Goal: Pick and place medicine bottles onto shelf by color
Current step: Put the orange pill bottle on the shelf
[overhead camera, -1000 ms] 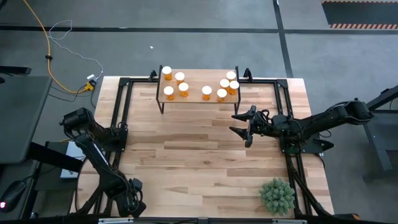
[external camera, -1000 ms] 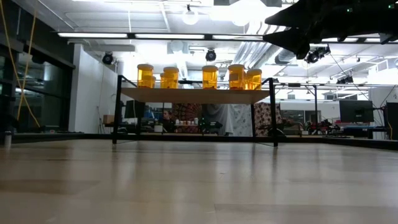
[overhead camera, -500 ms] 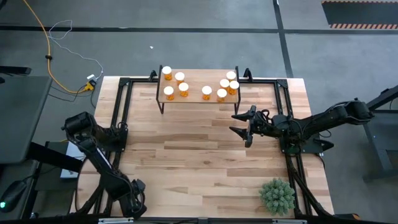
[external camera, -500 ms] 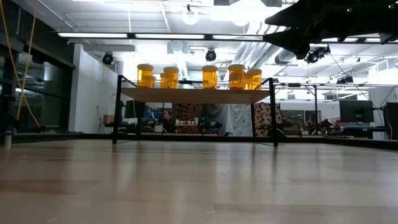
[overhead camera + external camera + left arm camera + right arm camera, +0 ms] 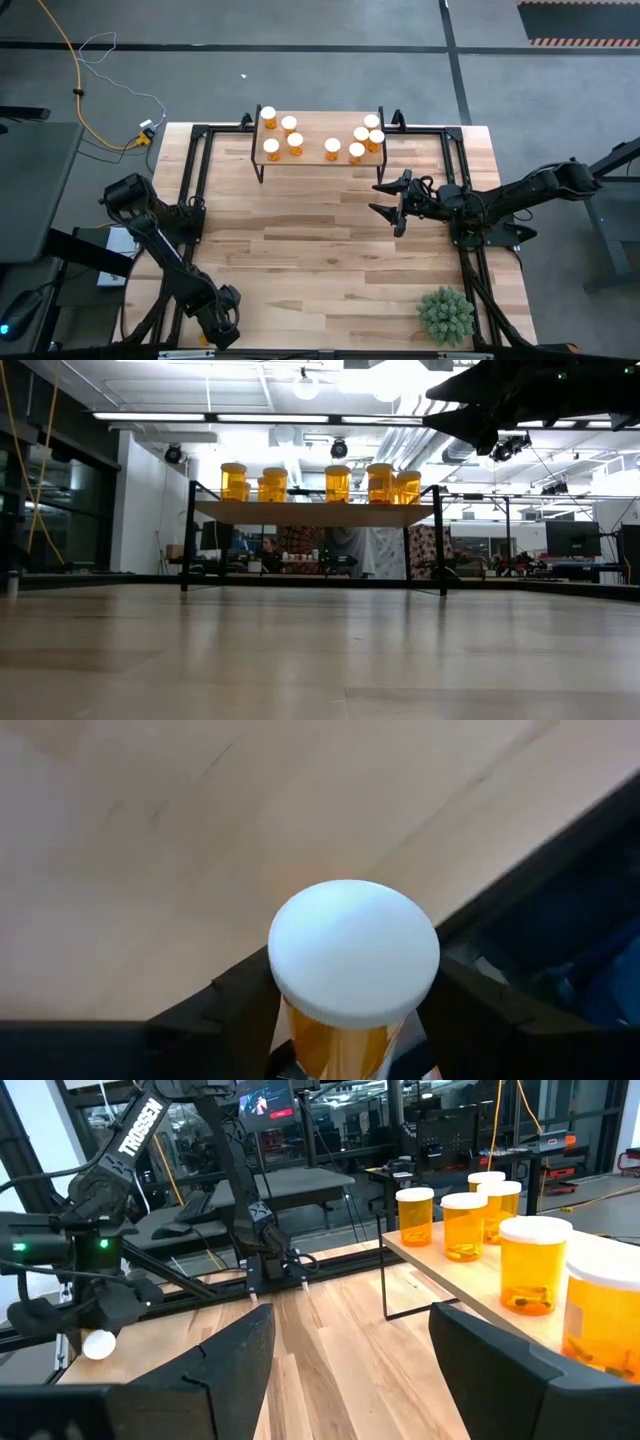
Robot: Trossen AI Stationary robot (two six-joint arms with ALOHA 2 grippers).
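bottle [image 5: 352,960]: light, rigid, slick; grip amber body below white cap
left tool [image 5: 350,1020]: lower left, fingers hugging bottle, clamp uncertain
right tool [image 5: 392,203]: centre-right, apart, empty

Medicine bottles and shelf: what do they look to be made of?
The medicine bottles look like translucent amber plastic with a glossy finish, since light glows through their walls; the one at the left tool wears an opaque white cap, probably matte plastic. The shelf appears to be a pale board with a wood-like look, on thin black legs, likely metal.
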